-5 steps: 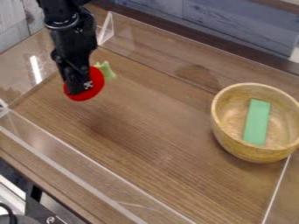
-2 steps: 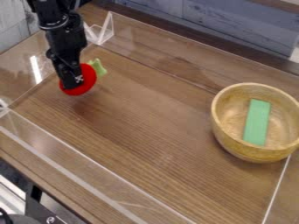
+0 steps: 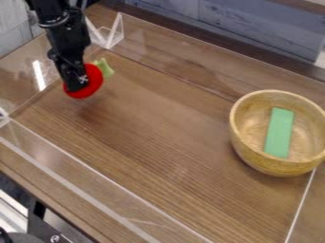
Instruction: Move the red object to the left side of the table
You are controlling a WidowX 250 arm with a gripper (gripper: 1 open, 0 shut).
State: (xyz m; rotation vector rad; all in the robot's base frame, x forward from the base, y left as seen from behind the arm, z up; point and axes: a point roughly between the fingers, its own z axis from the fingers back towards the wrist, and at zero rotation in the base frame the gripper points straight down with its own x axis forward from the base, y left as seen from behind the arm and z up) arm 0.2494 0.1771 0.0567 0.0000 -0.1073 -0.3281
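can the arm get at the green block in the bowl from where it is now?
Probably not right away: the gripper is shut on the red object at the table's left. The path to the green block in the bowl looks unobstructed.

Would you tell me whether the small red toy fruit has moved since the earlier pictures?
Yes. The small red toy fruit, held in the tool, shifted left in the picture, farther from the wooden bowl.

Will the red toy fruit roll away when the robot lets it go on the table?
It might roll a little. The red object looks round, and the table is smooth wood. But it seems soft and squashy in the closed gripper, so it would probably settle quickly. Its green leafy tip sticks out sideways and may stop it too.
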